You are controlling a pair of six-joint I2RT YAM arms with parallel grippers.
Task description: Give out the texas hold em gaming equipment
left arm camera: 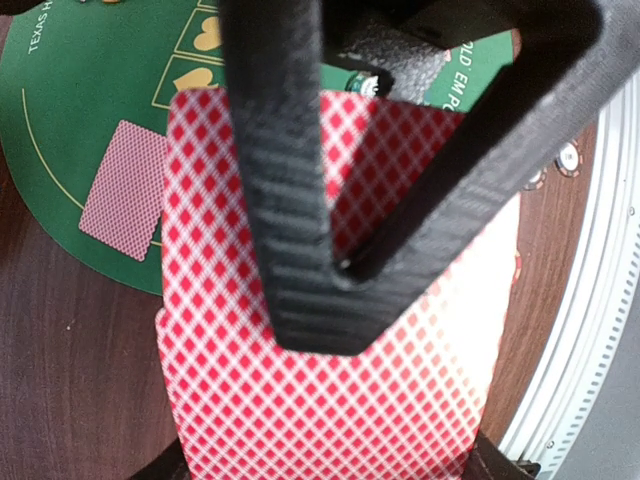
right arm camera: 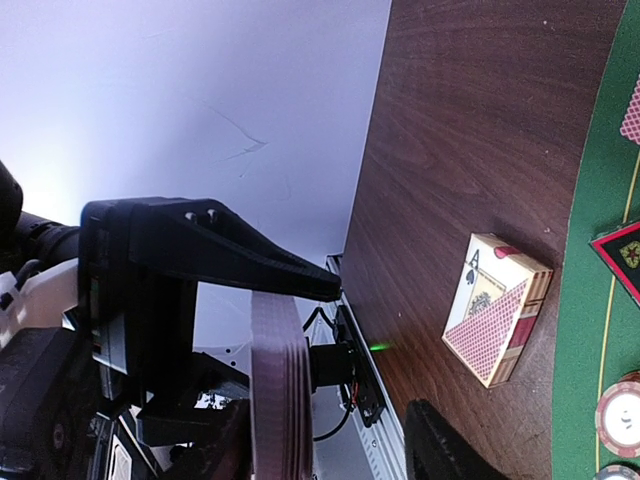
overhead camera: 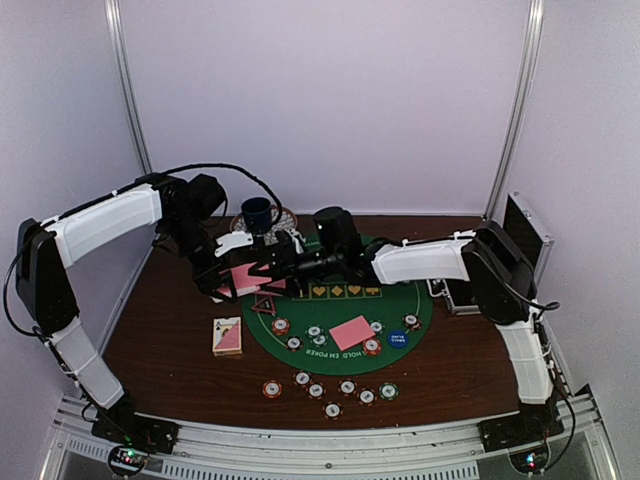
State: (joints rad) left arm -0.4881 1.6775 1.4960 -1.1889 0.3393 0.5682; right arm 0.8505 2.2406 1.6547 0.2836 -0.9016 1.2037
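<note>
My left gripper (overhead camera: 228, 278) is shut on a deck of pink-backed cards (overhead camera: 246, 277), held above the left edge of the green mat (overhead camera: 420, 320). In the left wrist view the deck (left arm camera: 300, 400) fills the frame, gripped by its edges between my left gripper (left arm camera: 330, 462) fingers. My right gripper (overhead camera: 266, 264) is open and straddles the deck. One right finger (left arm camera: 290, 200) lies across its face. In the right wrist view the deck (right arm camera: 280, 390) is edge-on inside my right gripper (right arm camera: 320, 445). A face-down card (overhead camera: 350, 332), blue disc (overhead camera: 398, 338), triangle marker (overhead camera: 264, 304) and several chips (overhead camera: 316, 334) lie on the mat.
A card box (overhead camera: 228, 336) lies on the wood left of the mat and shows in the right wrist view (right arm camera: 495, 320). A row of chips (overhead camera: 333, 388) sits near the front edge. A blue cup (overhead camera: 256, 212) on a saucer stands at the back. A black case (overhead camera: 525, 235) stands at the right.
</note>
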